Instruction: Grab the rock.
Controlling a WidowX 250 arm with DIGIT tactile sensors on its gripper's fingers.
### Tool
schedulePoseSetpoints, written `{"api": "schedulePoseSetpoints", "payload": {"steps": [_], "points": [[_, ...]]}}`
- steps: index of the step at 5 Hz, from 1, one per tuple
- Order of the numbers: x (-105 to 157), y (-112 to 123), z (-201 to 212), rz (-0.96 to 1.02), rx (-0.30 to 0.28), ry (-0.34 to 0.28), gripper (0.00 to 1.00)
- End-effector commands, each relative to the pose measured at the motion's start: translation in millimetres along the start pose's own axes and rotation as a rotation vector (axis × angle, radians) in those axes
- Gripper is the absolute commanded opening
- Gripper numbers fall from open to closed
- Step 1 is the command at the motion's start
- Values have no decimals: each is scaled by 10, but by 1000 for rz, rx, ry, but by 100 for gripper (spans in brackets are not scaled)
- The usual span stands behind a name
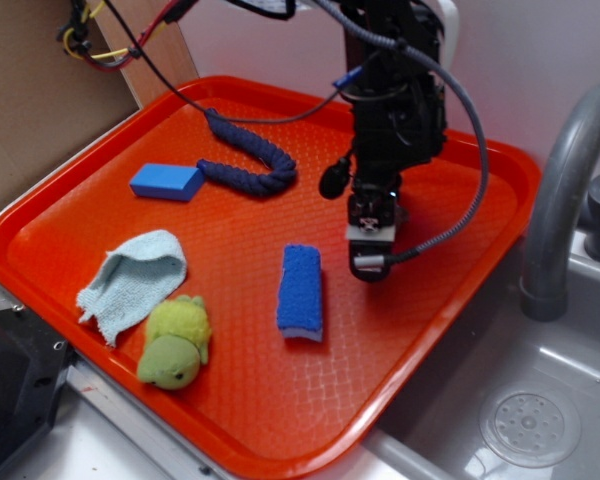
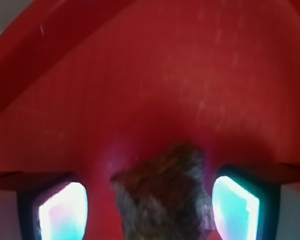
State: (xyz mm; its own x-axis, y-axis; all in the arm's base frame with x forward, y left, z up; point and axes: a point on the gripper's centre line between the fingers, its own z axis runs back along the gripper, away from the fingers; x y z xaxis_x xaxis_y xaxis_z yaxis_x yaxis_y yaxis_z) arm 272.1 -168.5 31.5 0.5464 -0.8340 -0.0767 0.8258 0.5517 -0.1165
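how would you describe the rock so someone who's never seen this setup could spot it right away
Start at the big orange tray beside the sink, then find the black robot arm over its right half. In the wrist view the rock sits on the tray between the gripper's two fingers, with gaps on both sides. It is the only rough, mottled brown-grey lump; its neighbours are soft or blue.

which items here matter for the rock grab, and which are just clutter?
Job:
- rock, between the fingers in the wrist view, gaps either side
- hand, down over the tray

Clutter:
- sponge
- blue block
- rope
- cloth
- turtle
- faucet
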Motion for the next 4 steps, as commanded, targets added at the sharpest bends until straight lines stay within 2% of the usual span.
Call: {"api": "schedulePoseSetpoints", "payload": {"steps": [1,2,3,4], "points": [[-8,-26,15,174,91,-88,0],[60,11,-61,325,226,-90,0],[-66,30,372,546,297,-98,0],[-418,-59,830,801,339,-178,0]]}}
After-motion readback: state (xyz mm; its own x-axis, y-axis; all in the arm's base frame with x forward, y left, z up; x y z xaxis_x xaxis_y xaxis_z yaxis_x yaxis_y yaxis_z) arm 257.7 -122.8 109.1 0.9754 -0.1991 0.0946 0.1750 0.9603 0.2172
